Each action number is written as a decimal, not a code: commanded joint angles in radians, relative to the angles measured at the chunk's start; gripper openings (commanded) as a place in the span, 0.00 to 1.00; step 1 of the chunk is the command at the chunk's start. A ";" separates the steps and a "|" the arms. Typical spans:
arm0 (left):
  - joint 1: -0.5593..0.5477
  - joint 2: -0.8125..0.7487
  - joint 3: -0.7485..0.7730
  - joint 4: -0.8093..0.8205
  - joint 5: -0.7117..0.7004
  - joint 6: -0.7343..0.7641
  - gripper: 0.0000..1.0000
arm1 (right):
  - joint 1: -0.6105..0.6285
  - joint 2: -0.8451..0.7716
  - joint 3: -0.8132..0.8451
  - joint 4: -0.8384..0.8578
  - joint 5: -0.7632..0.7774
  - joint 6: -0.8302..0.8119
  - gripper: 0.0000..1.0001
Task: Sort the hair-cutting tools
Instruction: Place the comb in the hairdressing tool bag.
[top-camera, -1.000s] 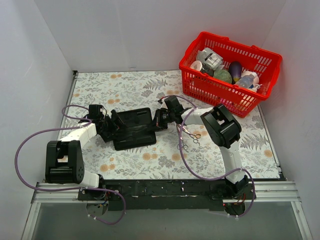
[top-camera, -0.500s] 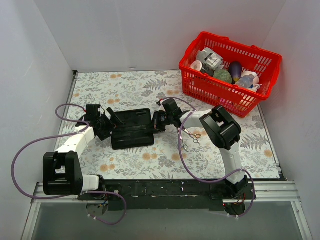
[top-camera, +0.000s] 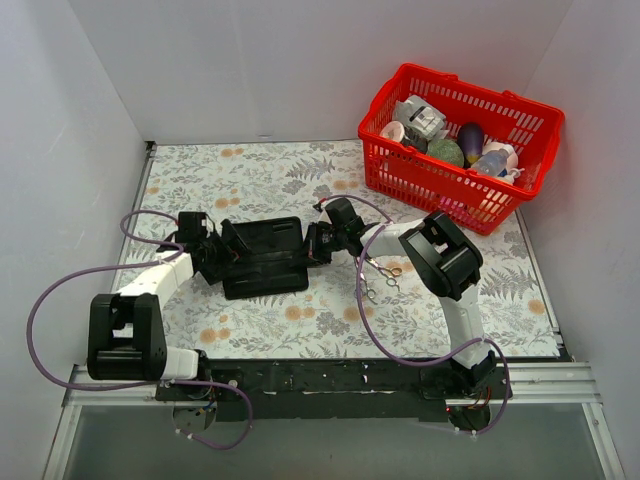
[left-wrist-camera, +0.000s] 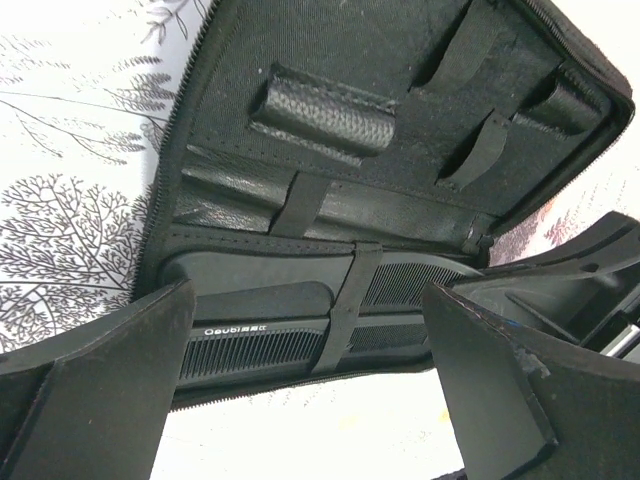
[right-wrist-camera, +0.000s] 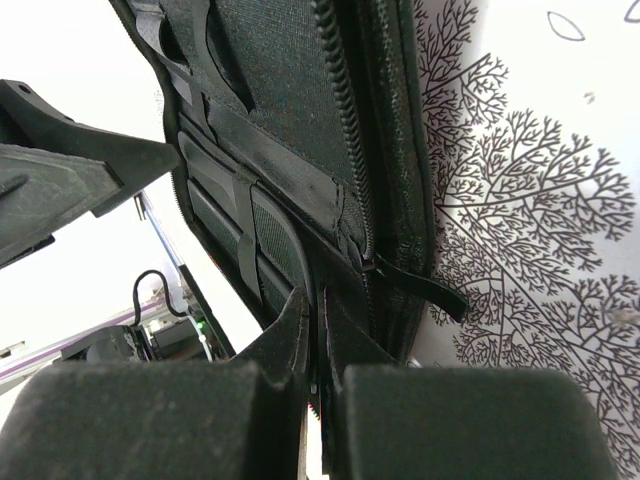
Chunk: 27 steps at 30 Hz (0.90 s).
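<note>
The black folding case (top-camera: 265, 258) lies open on the floral mat. The long black comb (left-wrist-camera: 262, 350) sits in its near half under one strap. My left gripper (top-camera: 224, 251) is open at the case's left side, its fingers (left-wrist-camera: 95, 385) standing either side of the comb without touching it. My right gripper (top-camera: 318, 244) is at the case's right edge, shut on a thin black toothed edge that looks like the comb's end (right-wrist-camera: 321, 330). Two silver scissors (top-camera: 385, 268) (top-camera: 368, 291) lie on the mat to the right of the case.
A red basket (top-camera: 520, 185) with colourful bottles and egg-shaped items stands at the back right. White walls close in the left, back and right sides. The right arm's purple cable (top-camera: 360, 300) loops over the mat near the scissors.
My left arm shifted slightly to the left, then back right. The right gripper has stayed at the case's right edge. The scissors have not moved.
</note>
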 joint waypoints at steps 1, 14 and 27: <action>-0.011 -0.007 -0.012 0.020 0.049 -0.008 0.98 | 0.019 -0.005 -0.025 -0.021 0.082 -0.006 0.01; -0.062 0.002 -0.026 0.037 0.016 -0.038 0.98 | 0.021 0.003 -0.030 -0.008 0.077 -0.006 0.01; -0.081 0.030 0.087 0.022 0.000 -0.042 0.98 | 0.021 0.006 -0.038 0.013 0.061 -0.005 0.01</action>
